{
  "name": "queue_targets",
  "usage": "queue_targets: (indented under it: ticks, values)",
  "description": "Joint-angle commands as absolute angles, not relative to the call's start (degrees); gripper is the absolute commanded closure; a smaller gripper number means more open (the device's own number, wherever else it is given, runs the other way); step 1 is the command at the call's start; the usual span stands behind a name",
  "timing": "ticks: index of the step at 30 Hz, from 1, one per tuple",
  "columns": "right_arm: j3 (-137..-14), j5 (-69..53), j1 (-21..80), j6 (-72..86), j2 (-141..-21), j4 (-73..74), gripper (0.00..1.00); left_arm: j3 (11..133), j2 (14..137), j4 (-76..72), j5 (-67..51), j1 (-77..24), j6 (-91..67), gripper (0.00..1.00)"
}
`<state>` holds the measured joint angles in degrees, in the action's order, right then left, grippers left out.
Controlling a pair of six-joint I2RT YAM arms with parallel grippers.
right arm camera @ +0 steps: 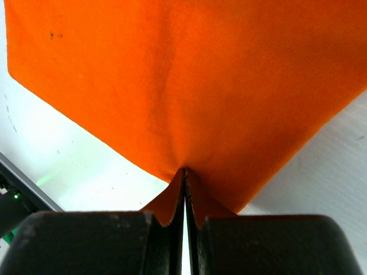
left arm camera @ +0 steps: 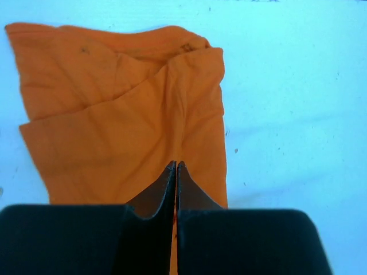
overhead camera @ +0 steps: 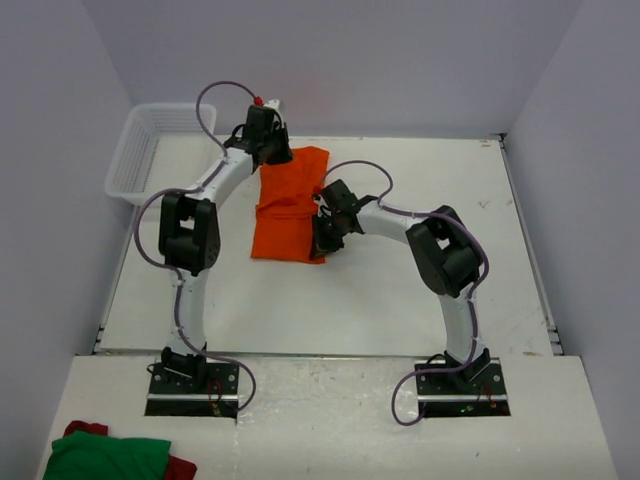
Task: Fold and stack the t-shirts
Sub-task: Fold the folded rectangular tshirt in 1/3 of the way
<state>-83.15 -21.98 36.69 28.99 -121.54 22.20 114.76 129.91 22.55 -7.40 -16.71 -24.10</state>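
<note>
One orange t-shirt (overhead camera: 288, 205) lies partly folded in the middle of the white table, its long side running away from me. My left gripper (overhead camera: 270, 147) is at its far end with the jaws closed. In the left wrist view the fingertips (left arm camera: 176, 165) meet over the fabric (left arm camera: 114, 126), a crease runs up from them, and orange shows in the slit. My right gripper (overhead camera: 322, 237) is at the shirt's near right corner. In the right wrist view it (right arm camera: 184, 171) is shut on the shirt's edge (right arm camera: 189, 86), which puckers into the tips.
A white mesh basket (overhead camera: 150, 150) stands at the far left corner of the table. Green and red cloths (overhead camera: 105, 455) lie on the near shelf at the bottom left. Grey walls close in the table on three sides.
</note>
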Motion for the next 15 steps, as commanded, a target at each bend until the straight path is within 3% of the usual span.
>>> queue_targets:
  ticks: [1,9,15]
  values:
    - [-80.1,-18.3,37.4,27.0,-120.8,26.7,1.0,102.5,116.9,22.5,-5.3,-17.1,-24.1,1.0]
    - [-82.9,-15.5,37.4,25.2,-113.4,31.0,1.0,70.4,93.4,19.0,4.5,-19.8,-33.9,1.0]
    - [-92.3,-14.4,37.2,23.2,-114.4,37.9,1.0,59.4,80.2,21.6,10.3,-22.8,-35.6,1.0]
